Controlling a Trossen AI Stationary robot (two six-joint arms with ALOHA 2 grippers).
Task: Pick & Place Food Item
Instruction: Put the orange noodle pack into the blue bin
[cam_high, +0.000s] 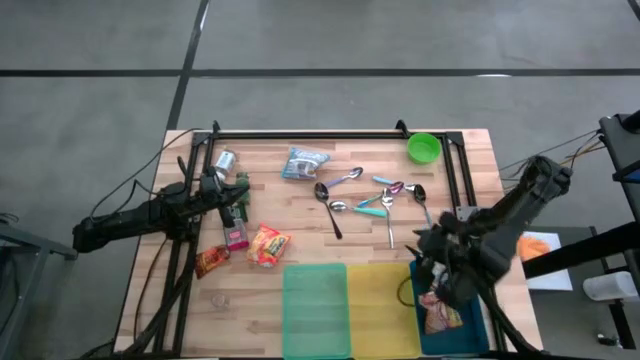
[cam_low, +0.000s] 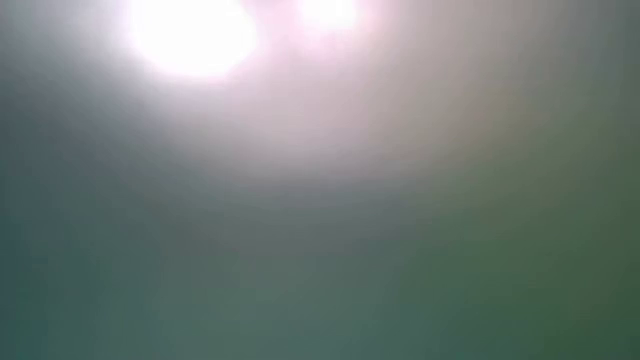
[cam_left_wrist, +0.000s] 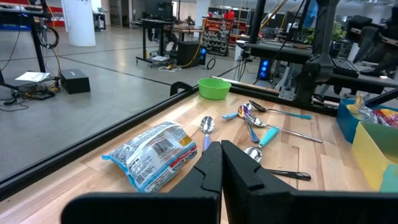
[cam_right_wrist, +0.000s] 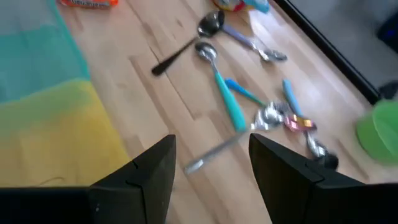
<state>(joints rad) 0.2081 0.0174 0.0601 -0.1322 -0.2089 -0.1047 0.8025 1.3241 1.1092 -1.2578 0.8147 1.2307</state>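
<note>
Food packet (cam_high: 441, 314) lies in the blue bin (cam_high: 470, 338), lower right of the high view; right gripper (cam_right_wrist: 211, 163) hangs above, fingers partly open, empty. Left gripper (cam_left_wrist: 221, 167) sits pinched shut at the table's (cam_high: 300, 200) left side.

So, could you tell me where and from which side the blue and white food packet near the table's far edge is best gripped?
Probably from straight above, across the short width at the middle of the blue and white food packet. It lies flat on the table, puffed like a pillow, with bare wood along both long sides for open fingers.
</note>
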